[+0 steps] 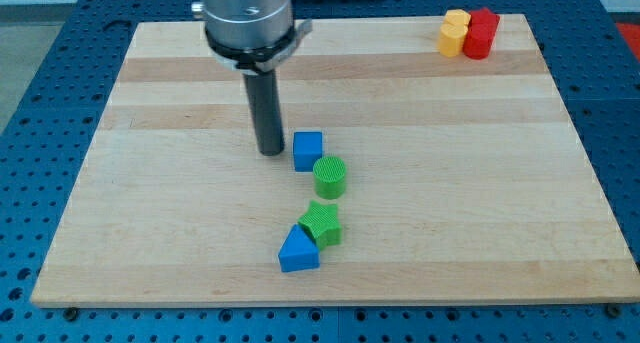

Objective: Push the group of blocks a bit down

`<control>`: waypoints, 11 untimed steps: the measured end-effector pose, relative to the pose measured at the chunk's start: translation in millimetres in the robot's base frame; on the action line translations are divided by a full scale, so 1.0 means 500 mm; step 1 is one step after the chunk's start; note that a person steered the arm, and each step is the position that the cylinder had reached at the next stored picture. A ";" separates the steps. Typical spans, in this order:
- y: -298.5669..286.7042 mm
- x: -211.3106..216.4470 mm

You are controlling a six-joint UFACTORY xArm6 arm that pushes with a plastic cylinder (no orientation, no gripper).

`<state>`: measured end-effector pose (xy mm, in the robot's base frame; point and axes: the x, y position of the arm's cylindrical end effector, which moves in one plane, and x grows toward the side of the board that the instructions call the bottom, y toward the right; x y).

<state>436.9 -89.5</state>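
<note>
Wooden board [180, 243] is filling the single camera view, and you are looking at my tip [270, 152] resting on it just to the view's left of the blue cube [308, 149] — close beside it, though contact is hard to confirm. My tip is a bare rod, so nothing is being held or clamped.

You are seeing the group sitting near the board's middle: the blue cube, the green cylinder [330, 176] touching its lower right, then the green star [323, 223] and the blue triangular block [298, 251] pressed together lower down. By my judgement the push is still being lined up, since my tip is standing beside the cluster rather than above it. The next move is calling for my tip to circle to the view's top of the cube, then drive downward gently.

Counting: two blue blocks, two green — plus two yellow blocks [453, 33] and two red blocks [480, 33] sitting together at the top right corner.
</note>
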 end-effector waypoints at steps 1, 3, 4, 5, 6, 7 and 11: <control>0.014 -0.083; 0.376 -0.129; 0.616 -0.181; 0.797 -0.325; 0.838 -0.491; 0.827 -0.491; 0.513 -0.281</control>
